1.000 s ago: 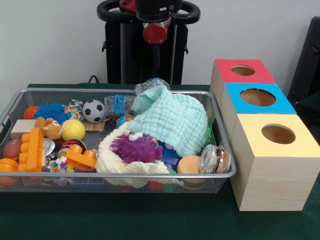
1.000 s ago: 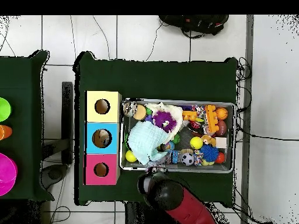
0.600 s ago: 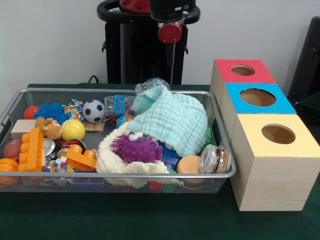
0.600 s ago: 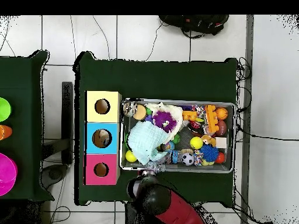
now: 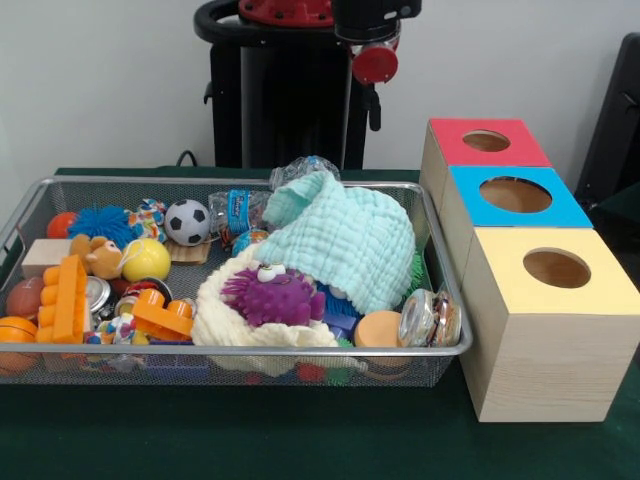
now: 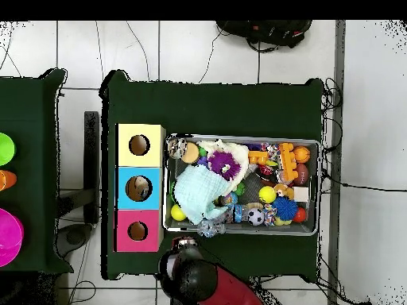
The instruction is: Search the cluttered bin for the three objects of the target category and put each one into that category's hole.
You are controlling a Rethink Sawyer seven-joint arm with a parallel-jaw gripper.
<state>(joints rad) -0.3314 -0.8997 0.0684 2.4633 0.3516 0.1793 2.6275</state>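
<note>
Risk is seen in the mint cloth draped over the bin: targets may be hidden. Whether the hand is apart cannot be told.

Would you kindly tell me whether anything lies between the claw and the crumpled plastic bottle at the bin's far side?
Partly: the mint cloth drapes over the near part of the bottle. The rest of it shows bare, and only open air separates it from the raised claw.
</note>
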